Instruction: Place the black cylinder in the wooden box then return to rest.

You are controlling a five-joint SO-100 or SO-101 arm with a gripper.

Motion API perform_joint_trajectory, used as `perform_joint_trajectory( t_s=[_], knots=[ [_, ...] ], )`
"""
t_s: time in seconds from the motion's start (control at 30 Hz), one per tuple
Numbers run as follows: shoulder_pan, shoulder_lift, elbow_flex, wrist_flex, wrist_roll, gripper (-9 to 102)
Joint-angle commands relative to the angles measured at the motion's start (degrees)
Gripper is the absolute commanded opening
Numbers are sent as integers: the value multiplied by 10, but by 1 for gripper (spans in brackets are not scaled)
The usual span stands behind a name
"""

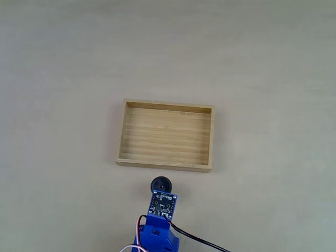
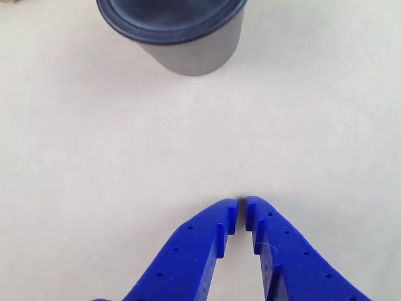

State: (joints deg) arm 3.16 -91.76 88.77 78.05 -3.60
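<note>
The small black cylinder (image 1: 160, 185) stands upright on the pale tabletop (image 1: 273, 63), just outside the near wall of the shallow light-wood box (image 1: 166, 135), whose long axis runs left to right in the fixed view. In the other view the cylinder (image 2: 178, 34) shows its grey side wall, and my blue claw (image 2: 241, 205) sits below it, fingertips pressed nearly together, holding nothing.

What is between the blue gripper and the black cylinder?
Nothing. In the other view, only bare table lies between the shut gripper and the cylinder, which stands upright just ahead of the tips.
</note>
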Motion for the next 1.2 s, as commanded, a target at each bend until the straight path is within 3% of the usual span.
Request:
perform_joint_trajectory(
  t_s=[0.0,0.13,0.27,0.53,1.17],
  knots=[
    [-4,47,-89,-11,7,0],
    [-2,91,-149,-38,13,3],
    [-1,131,-203,-68,16,17],
    [17,204,-250,-142,49,30],
    [43,338,-256,-287,94,34]
  ],
)
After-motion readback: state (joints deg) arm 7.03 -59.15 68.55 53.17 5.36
